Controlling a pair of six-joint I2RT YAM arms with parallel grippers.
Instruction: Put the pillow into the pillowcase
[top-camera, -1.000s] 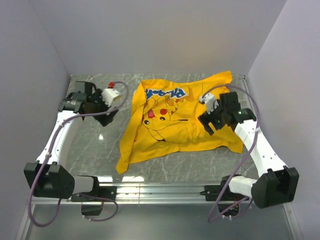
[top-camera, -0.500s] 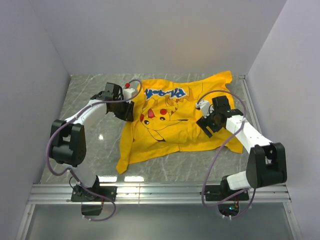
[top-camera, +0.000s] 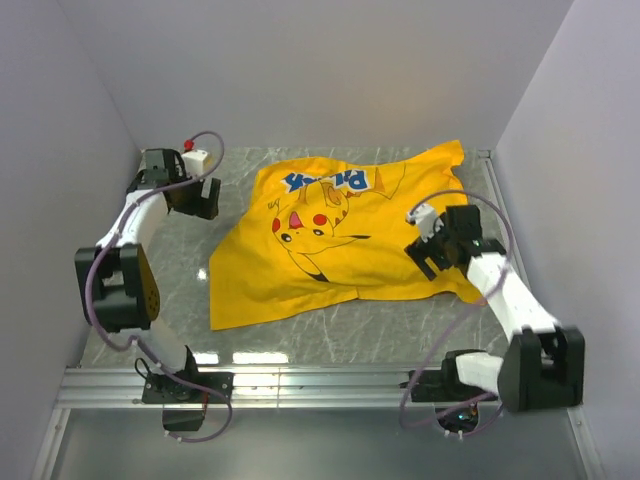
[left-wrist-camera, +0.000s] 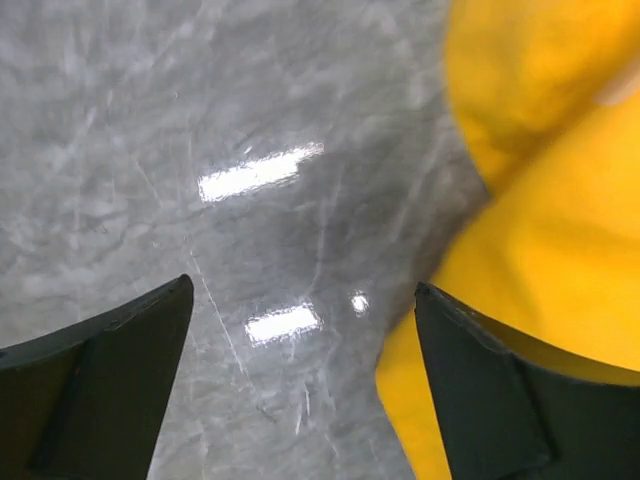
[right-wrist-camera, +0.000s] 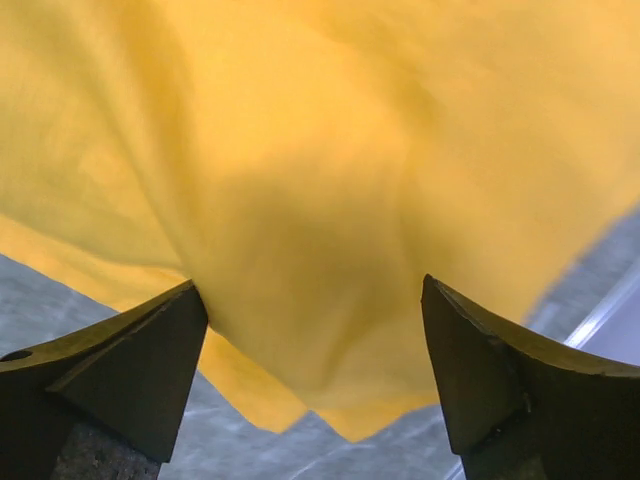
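The bright yellow pillowcase (top-camera: 330, 250) lies spread on the marble table, Pikachu print and blue lettering face up. It also shows in the left wrist view (left-wrist-camera: 560, 270) and fills the right wrist view (right-wrist-camera: 320, 150). The pillow is out of view. My left gripper (top-camera: 205, 198) is open and empty over bare marble just left of the case's far left corner (left-wrist-camera: 300, 290). My right gripper (top-camera: 425, 258) is open over the case's near right corner (right-wrist-camera: 310, 290), with the fabric beneath the jaws and not gripped.
White walls close in the left, back and right of the table (top-camera: 170, 280). A metal rail (top-camera: 320, 380) runs along the near edge by the arm bases. A ridge runs along the right table edge (top-camera: 500, 200).
My left gripper has drawn back to the far left, off the pillowcase. The case has shifted and spread to the left. My right gripper has moved slightly to the right.
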